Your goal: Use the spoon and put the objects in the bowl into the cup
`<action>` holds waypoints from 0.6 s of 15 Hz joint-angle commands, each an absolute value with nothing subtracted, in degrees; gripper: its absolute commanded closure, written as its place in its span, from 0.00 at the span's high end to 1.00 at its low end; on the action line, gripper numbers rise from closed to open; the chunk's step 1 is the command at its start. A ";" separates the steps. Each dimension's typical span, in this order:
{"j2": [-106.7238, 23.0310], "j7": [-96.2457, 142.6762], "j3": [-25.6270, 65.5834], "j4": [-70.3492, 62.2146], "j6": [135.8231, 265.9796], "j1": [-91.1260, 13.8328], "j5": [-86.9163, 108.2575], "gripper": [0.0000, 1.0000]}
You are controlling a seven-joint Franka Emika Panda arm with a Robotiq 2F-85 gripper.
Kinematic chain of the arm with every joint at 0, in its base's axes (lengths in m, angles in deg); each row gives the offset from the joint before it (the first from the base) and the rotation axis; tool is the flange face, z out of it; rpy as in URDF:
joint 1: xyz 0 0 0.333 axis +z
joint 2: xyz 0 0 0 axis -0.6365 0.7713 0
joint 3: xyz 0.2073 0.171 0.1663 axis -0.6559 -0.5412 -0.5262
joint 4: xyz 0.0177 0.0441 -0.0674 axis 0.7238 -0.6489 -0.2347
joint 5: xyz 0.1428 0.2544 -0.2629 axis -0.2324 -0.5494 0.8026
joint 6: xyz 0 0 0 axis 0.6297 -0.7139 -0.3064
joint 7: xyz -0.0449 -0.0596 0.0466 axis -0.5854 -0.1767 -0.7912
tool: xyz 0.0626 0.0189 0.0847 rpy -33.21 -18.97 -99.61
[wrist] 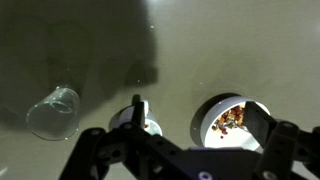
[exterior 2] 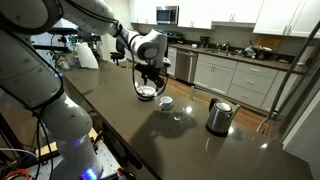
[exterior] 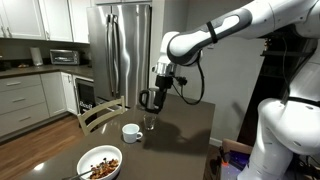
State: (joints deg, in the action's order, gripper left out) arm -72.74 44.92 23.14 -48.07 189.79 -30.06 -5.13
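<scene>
The wide white bowl (exterior: 100, 163) (exterior 2: 147, 92) (wrist: 214, 118) holds a heap of small brown and reddish bits (exterior: 103, 166) (wrist: 232, 120). A thin silver spoon (exterior: 86, 172) seems to lie in the bowl, its handle over the rim. The small white cup (exterior: 131, 132) (exterior 2: 166, 103) (wrist: 150, 127) stands next to the bowl. My gripper (exterior: 150, 99) (exterior 2: 148, 76) (wrist: 200, 118) hangs open and empty well above the table. In the wrist view one finger covers part of the cup and the other covers the bowl's edge.
A small clear glass (exterior: 149, 122) (exterior 2: 179, 115) (wrist: 52, 112) stands beside the cup. A steel kettle (exterior 2: 219, 116) is farther along the dark table (exterior: 180, 140). A wooden chair (exterior: 100, 112) is at the table's edge.
</scene>
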 commanded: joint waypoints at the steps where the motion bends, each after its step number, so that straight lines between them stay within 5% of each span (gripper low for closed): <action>1: -63.26 49.60 20.45 -38.66 188.03 -30.27 -9.82 1.00; 9: -51.39 59.84 11.19 -25.52 188.91 -30.97 -14.44 1.00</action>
